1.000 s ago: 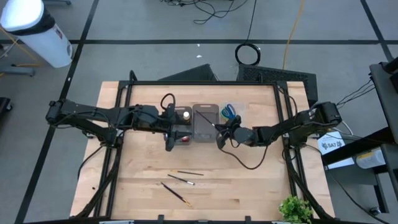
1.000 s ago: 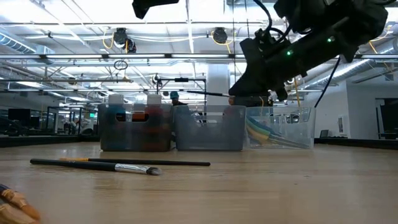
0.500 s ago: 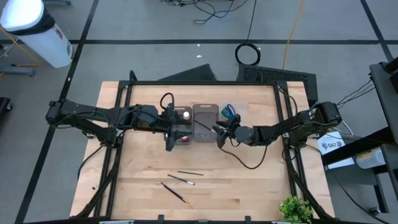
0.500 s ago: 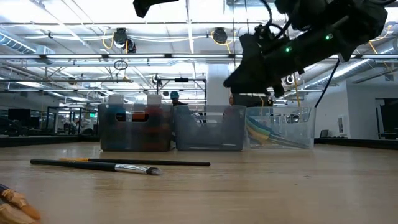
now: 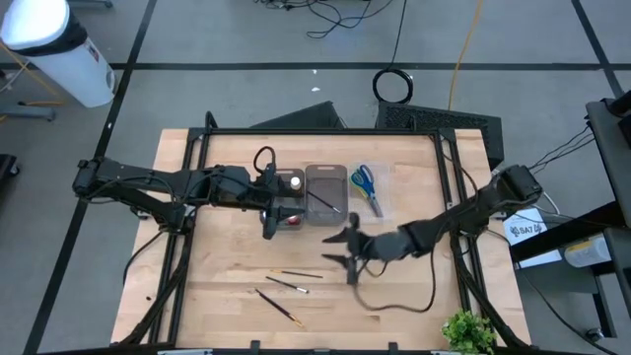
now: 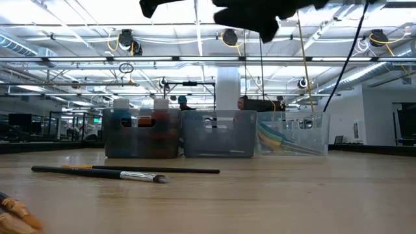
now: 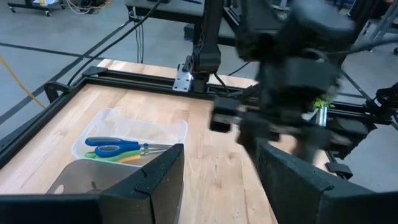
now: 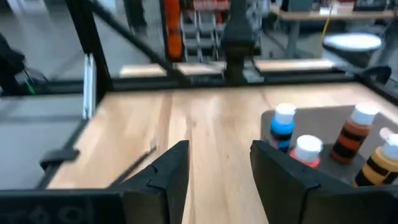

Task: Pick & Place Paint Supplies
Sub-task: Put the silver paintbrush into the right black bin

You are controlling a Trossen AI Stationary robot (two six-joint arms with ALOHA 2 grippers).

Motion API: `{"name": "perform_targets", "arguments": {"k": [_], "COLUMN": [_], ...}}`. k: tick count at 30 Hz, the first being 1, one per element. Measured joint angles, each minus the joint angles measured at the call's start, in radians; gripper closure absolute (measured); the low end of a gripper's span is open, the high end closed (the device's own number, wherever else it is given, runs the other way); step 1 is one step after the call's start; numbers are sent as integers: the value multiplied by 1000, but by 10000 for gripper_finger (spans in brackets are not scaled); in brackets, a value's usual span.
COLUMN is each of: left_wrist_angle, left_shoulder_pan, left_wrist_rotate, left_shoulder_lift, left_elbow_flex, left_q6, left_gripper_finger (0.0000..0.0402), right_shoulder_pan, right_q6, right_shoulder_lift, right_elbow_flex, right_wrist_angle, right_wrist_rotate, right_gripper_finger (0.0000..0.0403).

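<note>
Found the right gripper [image 5: 337,251] hanging above bare wood on the near side of the tray row, between the trays and the loose brushes. Confirmed by its own wrist view that its fingers [image 8: 166,177] stand parted with nothing between them, only table showing in the gap.

Noted one brush [image 5: 322,200] lying slantwise in the grey middle tray [image 5: 325,172]. Judged brushes to be sorted there.

Counted three more brushes on the tabletop nearer the front edge: one [image 5: 294,273], a second [image 5: 288,286] just beside it, a third [image 5: 274,305] a little apart. Judged the right gripper's spot sensible for a reach to the nearest of these. Expect a low, flat pinch to be needed – thin handles lying flush on wood give little purchase.

Found the left gripper [image 5: 268,219] over the near side of the bottle tray [image 6: 142,135], jaws apart, holding nothing. Judged it waiting.

Located the paint bottles upright in that tray – blue [image 8: 283,127], brown [image 8: 357,132] and orange [image 8: 382,160] among them, plus a white-capped one [image 8: 306,151].

Located the scissors [image 5: 365,183] lying flat together in the clear tray [image 7: 163,128] at the row's right end.

Judged bottles and scissors sorted, brushes partly done.
</note>
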Motion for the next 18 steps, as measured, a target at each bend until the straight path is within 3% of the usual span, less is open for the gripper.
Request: {"name": "perform_targets", "arguments": {"k": [3,8,11,14,18], "left_wrist_angle": [3,64,90,93,-51], "left_shoulder_pan": [0,0,-3,-14,-40], "left_wrist_rotate": [0,0,11,41,150], "left_shoulder_lift": [0,0,0,0,11], "left_elbow_flex": [0,0,0,0,2], "left_q6": [0,-1,-47,-133,-155], "left_gripper_finger": [188,188,188,188,188], "right_shoulder_pan": [28,42,36,29,20], "right_q6": [6,-57,-108,-119,-116], "right_shoulder_lift": [68,209,250,255,254], "right_elbow_flex": [120,257,294,299,298], "right_wrist_angle": [-156,-180,-179,-180,-192], "right_wrist_rotate": [22,-63,-136,-136,-136], "right_gripper_finger": [243,243,243,245,247]}}
